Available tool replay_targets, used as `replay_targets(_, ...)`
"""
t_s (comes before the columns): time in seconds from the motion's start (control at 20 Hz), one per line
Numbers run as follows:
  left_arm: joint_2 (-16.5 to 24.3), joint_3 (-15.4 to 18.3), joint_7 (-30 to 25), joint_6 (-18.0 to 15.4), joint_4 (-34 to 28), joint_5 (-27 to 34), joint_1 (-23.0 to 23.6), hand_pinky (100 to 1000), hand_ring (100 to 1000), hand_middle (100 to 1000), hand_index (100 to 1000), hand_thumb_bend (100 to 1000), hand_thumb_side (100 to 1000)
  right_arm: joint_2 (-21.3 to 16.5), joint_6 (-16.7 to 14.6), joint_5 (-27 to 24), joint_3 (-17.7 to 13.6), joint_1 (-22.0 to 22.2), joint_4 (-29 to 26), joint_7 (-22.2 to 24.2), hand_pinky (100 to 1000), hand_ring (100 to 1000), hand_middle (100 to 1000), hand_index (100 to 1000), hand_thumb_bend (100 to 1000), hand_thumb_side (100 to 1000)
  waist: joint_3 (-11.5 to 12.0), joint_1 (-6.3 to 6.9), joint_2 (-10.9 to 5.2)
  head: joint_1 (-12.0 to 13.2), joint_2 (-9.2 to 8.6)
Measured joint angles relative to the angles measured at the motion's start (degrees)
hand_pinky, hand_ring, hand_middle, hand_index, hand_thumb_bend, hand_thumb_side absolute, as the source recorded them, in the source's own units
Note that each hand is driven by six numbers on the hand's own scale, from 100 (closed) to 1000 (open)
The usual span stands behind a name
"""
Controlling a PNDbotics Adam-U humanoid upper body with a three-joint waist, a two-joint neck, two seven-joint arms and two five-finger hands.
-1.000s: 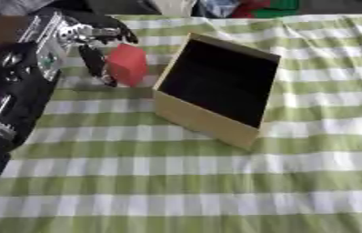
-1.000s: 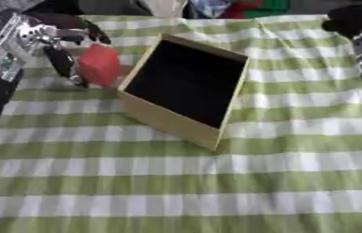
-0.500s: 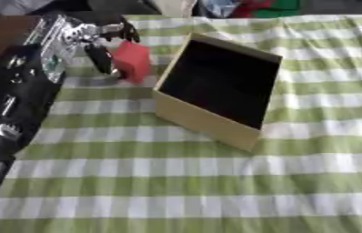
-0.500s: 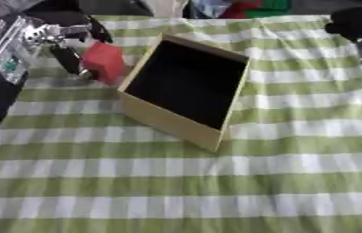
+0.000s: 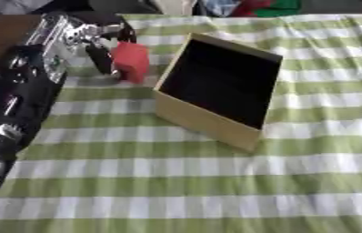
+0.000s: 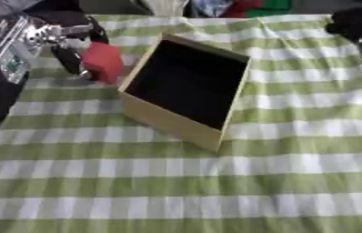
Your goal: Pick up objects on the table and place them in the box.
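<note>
A red block [image 5: 133, 60] rests on the cloth at the far left, pinched between the thumb and fingers of my left hand [image 5: 97, 41]. It is just left of the open tan box [image 5: 220, 91], whose dark inside shows nothing in it. The box sits askew on the green-and-white checked cloth [image 5: 216, 182]. My right hand [image 6: 358, 25] shows at the upper right edge of the right eye view, dark and blurred, away from the box.
My left arm [image 5: 13, 113] runs along the left side of the cloth. Colourful things [image 5: 248, 7] lie beyond the table's far edge. The brown table edge [image 5: 1, 27] shows at the far left.
My left hand has nudged the red block a little toward the box's left wall. The box has not moved.
</note>
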Motion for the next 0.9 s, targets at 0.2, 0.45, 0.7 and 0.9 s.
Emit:
replay_targets(0.2,-0.1,0.3,-0.2,0.1,0.0,-0.3,0.0,749,714,517,686,550,100,0.0,-0.1,0.0,0.0,0.0,0.0,-0.1,926,763,698,894,100,583,0.0,0.00,0.07,0.0,-0.17)
replay_targets(0.45,-0.3,0.4,1.1,0.9,0.0,0.7,0.1,756,665,461,619,425,100,0.0,0.0,0.0,0.0,0.0,0.0,-0.1,926,763,698,894,100,585,0.2,0.00,0.07,0.0,-0.27)
replay_targets(0.7,-0.3,0.3,0.9,1.4,-1.1,3.1,0.4,742,656,469,624,267,100,0.0,0.0,0.0,0.0,0.5,0.0,-0.1,926,763,698,895,100,586,0.7,-0.09,-0.11,-0.1,-0.19)
replay_targets(0.9,-0.3,0.3,0.4,2.2,-3.3,5.1,0.5,716,643,464,618,206,100,0.1,0.1,0.0,-0.2,0.7,0.0,0.0,926,764,698,894,100,584,1.1,-0.09,-0.83,-0.4,0.25)
